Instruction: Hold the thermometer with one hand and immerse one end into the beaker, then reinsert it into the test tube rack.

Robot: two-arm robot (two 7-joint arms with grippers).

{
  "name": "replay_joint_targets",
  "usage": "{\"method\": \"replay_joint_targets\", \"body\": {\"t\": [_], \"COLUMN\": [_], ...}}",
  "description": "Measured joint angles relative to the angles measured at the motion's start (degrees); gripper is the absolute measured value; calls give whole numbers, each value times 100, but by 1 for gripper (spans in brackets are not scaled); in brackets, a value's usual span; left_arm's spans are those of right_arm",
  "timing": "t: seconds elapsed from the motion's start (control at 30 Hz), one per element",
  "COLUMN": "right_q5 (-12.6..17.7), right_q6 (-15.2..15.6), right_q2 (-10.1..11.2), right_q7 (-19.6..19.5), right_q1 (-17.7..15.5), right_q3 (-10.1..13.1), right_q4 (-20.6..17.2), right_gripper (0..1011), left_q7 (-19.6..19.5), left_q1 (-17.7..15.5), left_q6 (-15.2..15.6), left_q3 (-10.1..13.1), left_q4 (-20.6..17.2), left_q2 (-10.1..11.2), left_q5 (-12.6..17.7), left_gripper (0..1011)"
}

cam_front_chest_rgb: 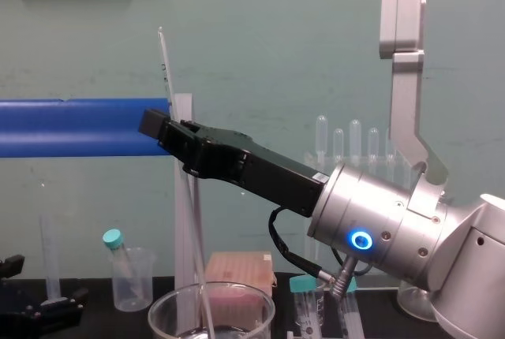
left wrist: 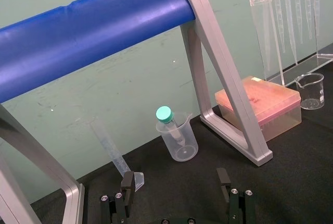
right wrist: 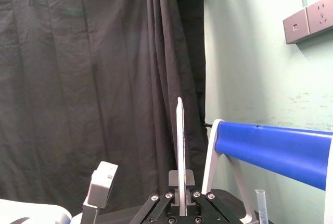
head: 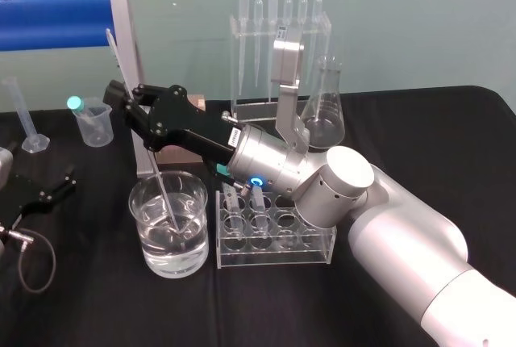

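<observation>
Lower left of the head view: left gripper parked on the table, jaws released, nothing held. Left of centre: right gripper, jaws clenched on the thermometer partway up its length. Leans top toward the upper left, lower end down inside the beaker and under the water line; cannot tell whether it touches the bottom, nor pick out the red tip.

Looks like the dip itself, with the return to the rack yet to do. To do it well: grip firmly but no harder on such thin glass, hold the end off the beaker's floor and wall, then draw out along the rod's own slant until the end clears the rolled rim before any sideways swing. Risks tipping the beaker or snapping the rod otherwise.

Edges and room, left to right: cylinder and cup at the far left, well apart from the beaker; blue bar and its grey post behind the rod's upper part, so mind the top end when tilting upright; rack just beside the beaker on its right, tubes in its upper-left holes; pipette stand and flask behind the rack. Open table below beaker and rack in the frame; best path probably short and high, over the rim into a free hole.
</observation>
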Motion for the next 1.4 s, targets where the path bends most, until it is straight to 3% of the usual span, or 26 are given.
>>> {"method": "replay_joint_targets", "body": {"t": [1.4], "right_q5": [0], "right_q6": [0], "right_q2": [0], "right_q7": [0], "right_q1": [0], "right_q3": [0], "right_q4": [0], "right_gripper": [56], "left_q7": [0], "left_q1": [0], "left_q6": [0], "left_q3": [0], "left_q4": [0], "left_q2": [0], "left_q5": [0], "left_gripper": [1008]}}
